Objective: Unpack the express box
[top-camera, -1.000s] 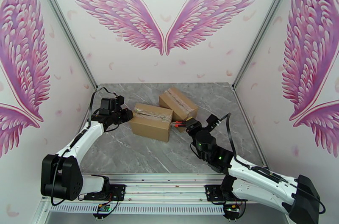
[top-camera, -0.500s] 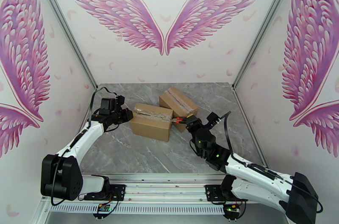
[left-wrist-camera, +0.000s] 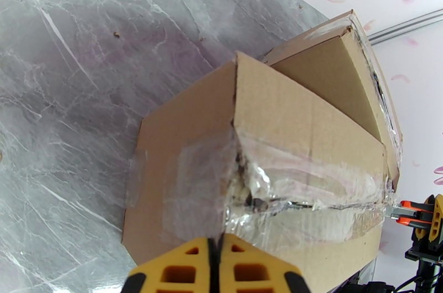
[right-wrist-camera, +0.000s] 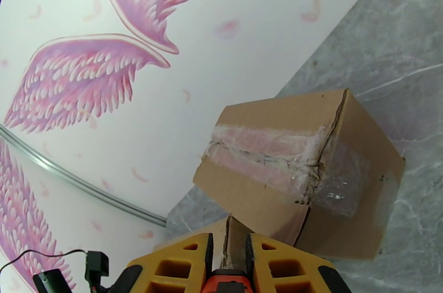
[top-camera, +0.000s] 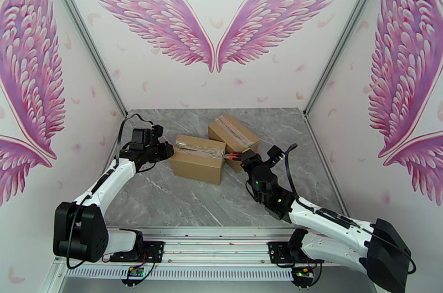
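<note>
two taped-up boxes, near box (top-camera: 197, 162) & far box (top-camera: 235, 132); l gripper (left-wrist-camera: 216, 241) closed; r gripper (right-wrist-camera: 228, 241) clamps cutter (left-wrist-camera: 412, 212).

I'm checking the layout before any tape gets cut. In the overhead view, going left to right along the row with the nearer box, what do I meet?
left gripper → nearer box → orange cutter → right gripper. The farther box overlaps these sideways, so it is left out.

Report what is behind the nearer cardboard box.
A second taped cardboard box stands behind the nearer box, turned at an angle. Its lower near side is covered by the nearer box. Both are shut, so their contents stay hidden.
</note>
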Action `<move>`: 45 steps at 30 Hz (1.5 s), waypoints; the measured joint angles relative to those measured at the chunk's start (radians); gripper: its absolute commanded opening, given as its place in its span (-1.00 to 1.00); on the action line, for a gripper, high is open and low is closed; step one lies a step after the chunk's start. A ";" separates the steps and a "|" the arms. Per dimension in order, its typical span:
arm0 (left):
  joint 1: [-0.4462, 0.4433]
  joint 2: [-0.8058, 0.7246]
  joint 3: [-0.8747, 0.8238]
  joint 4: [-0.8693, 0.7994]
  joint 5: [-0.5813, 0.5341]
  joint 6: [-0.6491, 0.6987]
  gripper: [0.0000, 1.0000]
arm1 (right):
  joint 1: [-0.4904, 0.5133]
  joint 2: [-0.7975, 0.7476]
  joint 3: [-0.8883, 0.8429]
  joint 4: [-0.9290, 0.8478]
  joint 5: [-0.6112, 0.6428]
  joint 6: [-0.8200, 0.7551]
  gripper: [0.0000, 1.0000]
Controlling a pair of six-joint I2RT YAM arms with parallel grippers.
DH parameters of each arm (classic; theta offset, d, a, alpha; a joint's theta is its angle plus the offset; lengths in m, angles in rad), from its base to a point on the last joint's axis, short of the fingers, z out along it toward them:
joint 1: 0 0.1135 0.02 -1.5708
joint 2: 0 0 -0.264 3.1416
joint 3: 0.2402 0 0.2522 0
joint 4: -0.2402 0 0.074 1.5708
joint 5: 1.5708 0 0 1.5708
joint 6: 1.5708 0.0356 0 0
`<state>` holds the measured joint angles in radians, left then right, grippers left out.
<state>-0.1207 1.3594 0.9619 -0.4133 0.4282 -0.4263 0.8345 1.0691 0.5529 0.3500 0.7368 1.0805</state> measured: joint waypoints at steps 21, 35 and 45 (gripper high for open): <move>-0.017 0.024 0.035 -0.009 -0.046 0.010 -0.98 | -0.043 0.124 0.010 0.072 -0.092 0.202 -1.00; -0.006 0.017 0.042 -0.039 -0.052 -0.002 -1.00 | -0.141 -0.089 0.016 -0.148 -0.252 0.164 -1.00; -0.004 -0.113 0.032 -0.106 -0.117 -0.095 0.14 | -0.156 -0.138 0.235 -0.425 -0.352 -0.145 -1.00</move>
<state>-0.1246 1.2461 0.9943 -0.5198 0.3115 -0.5213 0.6785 0.9314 0.7876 -0.0746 0.3843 0.9360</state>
